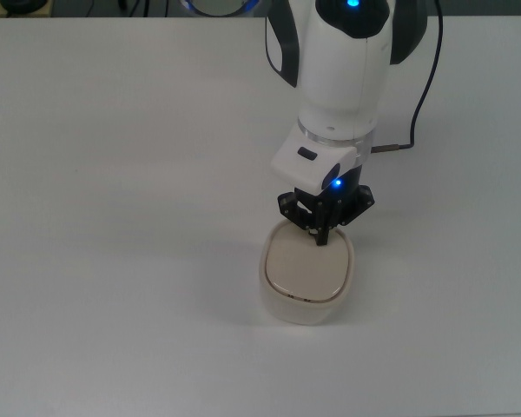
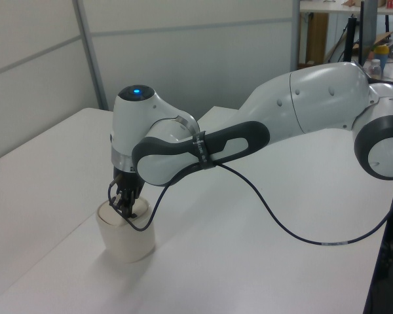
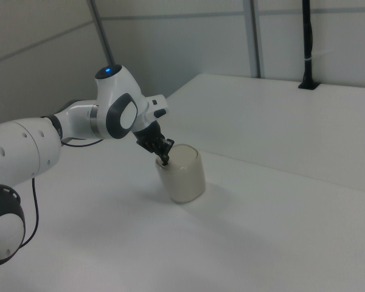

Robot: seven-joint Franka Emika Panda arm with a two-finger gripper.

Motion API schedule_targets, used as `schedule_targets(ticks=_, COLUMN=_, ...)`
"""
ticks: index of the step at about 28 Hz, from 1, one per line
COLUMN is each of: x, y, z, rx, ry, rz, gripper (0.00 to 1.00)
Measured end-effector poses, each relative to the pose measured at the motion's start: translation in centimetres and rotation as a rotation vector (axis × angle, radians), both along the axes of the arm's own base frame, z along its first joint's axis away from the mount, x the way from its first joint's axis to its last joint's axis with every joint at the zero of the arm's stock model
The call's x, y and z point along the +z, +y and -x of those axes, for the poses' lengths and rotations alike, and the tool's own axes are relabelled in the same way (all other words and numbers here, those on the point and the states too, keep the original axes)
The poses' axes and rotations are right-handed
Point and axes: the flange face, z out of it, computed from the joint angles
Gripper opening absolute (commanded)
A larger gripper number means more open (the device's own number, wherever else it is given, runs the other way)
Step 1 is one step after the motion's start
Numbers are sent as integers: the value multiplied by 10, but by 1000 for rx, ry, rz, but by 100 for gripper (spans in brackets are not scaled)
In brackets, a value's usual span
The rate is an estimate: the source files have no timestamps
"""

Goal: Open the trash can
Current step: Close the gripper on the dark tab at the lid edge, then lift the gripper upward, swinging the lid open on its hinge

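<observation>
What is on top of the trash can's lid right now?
Only the robot's black hand is there, tip down on the far edge of the flat lid of the small cream-beige plastic trash can. It covers that spot; the bin's inside is hidden.

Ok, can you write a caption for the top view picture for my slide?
Robot gripper pressing its tip down on the far edge of a cream trash can lid on a white table.

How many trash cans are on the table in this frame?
1. The trash can stands on the white table, directly under the gripper, which touches its lid. No others visible.
</observation>
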Motion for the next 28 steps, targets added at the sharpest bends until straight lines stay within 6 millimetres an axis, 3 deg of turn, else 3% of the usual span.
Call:
schedule_targets(ticks=9, x=1, y=3, z=1, rx=-56, ry=-2, rz=-14, gripper=0)
schedule_targets(ticks=13, x=12, y=3, z=0, rx=-90, ry=-20, rz=-30, gripper=0)
schedule_targets(ticks=20, x=64, y=-3, z=3, rx=-141, ry=-88, rz=-89, gripper=0)
schedule_targets(ticks=28, x=128, y=-14, z=21, rx=-158, ry=-151, rz=-133, gripper=0)
